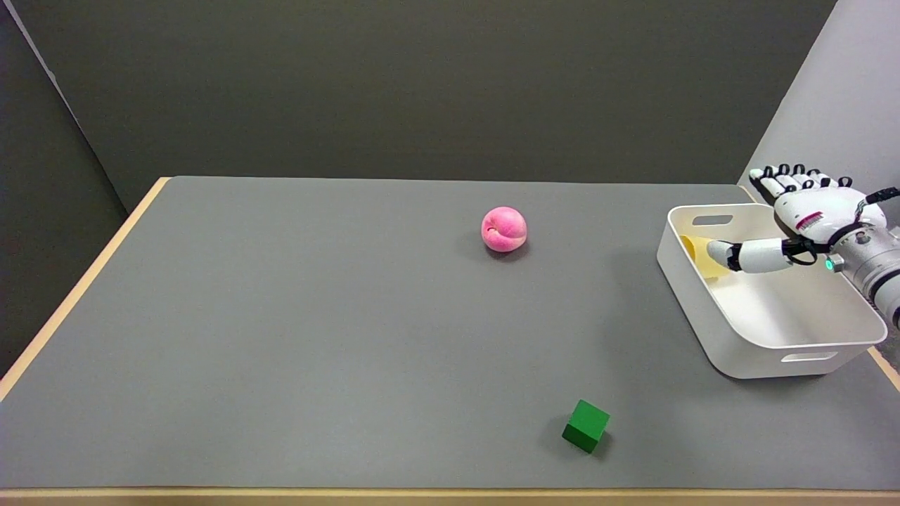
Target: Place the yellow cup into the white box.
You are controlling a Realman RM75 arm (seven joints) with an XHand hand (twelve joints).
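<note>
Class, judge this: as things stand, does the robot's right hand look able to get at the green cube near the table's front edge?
Probably yes: the green cube stands alone on open grey mat, while the right hand hovers over the white box.

Table [295,337] w/ matte grey top fills most of view; light wood edging shows along left side, front edge and a bit at lower right. Behind it a dark grey-olive back wall [422,84], plain. Darker panel [42,183] angles in at left, lighter grey wall [837,91] at right; light is soft & even, w/ faint shadows on the tabletop.
</note>
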